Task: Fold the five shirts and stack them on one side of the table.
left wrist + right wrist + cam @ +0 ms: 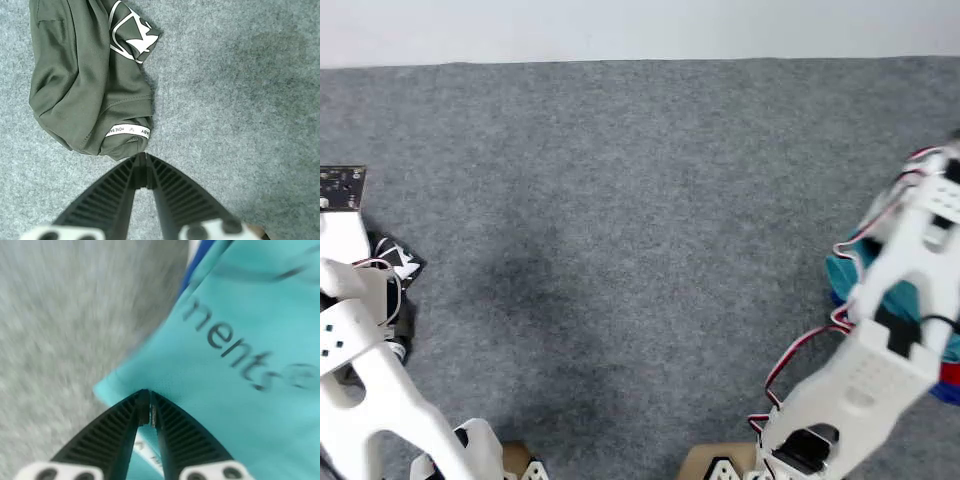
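Left gripper (143, 164) closed, empty, tips just beside crumpled olive shirt (75, 85), left side. Right gripper (147, 407) closed over teal shirt (240, 365), right side.

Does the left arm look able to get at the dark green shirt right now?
Probably yes. The left gripper is right at the edge of the dark green shirt, with nothing between them; its jaws are shut, so it must open first.
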Controlling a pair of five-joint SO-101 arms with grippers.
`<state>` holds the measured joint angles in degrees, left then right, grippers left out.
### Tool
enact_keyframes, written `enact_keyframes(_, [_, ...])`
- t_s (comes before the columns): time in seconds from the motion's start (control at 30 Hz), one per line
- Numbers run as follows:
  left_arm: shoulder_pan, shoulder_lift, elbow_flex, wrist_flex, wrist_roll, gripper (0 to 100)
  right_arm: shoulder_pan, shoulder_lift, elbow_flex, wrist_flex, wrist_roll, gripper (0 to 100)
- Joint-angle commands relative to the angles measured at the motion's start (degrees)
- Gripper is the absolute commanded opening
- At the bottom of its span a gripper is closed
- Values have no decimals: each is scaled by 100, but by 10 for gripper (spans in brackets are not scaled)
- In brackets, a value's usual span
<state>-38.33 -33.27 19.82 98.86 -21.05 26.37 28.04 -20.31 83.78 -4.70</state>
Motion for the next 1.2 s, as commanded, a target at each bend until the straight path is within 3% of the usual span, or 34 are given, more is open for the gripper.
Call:
enact_keyframes(0.0, [35, -123, -31, 141, -53, 4, -435, 163, 26, 374, 53, 10])
enact_keyframes(0.17, [35, -123, -31, 141, -53, 4, -708, -4, 26, 884, 53, 10])
enact_keyframes(0.5, [9, -123, -31, 141, -53, 4, -435, -1569, 26, 901, 62, 10])
enact_keyframes(0.7, [9, -123, -31, 149, -53, 4, 356, -2325, 53, 919, 123, 11])
enact_keyframes(0.8, [9, -123, -31, 149, -53, 4, 787, -2325, 53, 1191, 571, 11])
enact_keyframes(1.17, [9, -123, -31, 149, -44, 4, 1490, -1174, 589, 1824, 1046, 10])
